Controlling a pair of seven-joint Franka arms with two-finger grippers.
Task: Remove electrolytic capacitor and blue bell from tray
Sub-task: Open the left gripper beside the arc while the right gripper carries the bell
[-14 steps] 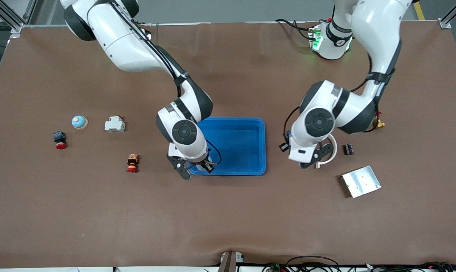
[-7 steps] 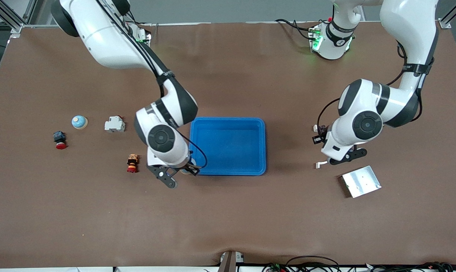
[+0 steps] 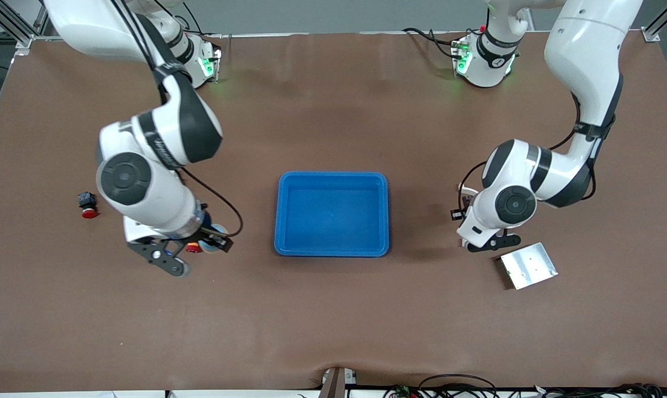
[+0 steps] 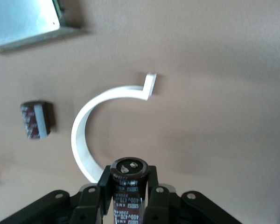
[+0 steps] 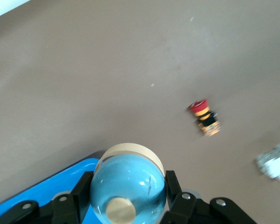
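Red-capped button [image 3: 87, 205]: on the table at the right arm's end, well apart from the right gripper.
Right arm: reaches out from its base, elbow bent, with the wrist pointing down at the table.
Right gripper [image 3: 196, 253]: up over the table between the red-capped button and the blue tray [image 3: 281, 221].
Right jaws: clamped on the bell [image 5: 128, 184], one finger on each side of its blue dome, cream base ring facing away from the wrist.
Orange-and-red button [image 5: 204, 116]: lying on the table under the jaws, or just beside that spot; the arm hides too much to be sure.
White block [image 5: 276, 168]: on the table, near the orange-and-red button.
Blue tray: on the table between the two grippers, apart from both.
Left arm: comes down from its base, forearm folded back, wrist aimed at the table.
Left gripper [image 3: 488, 243]: hanging just beside the metal plate [image 3: 528, 265].
Left jaws: clenched on the capacitor [image 4: 129, 184], which lies sideways between the fingers with its top end out.
White C-shaped clip [image 4: 95, 123]: flat on the table below the jaws.
Second capacitor [image 4: 36, 120]: lying on its side near the clip, not held.
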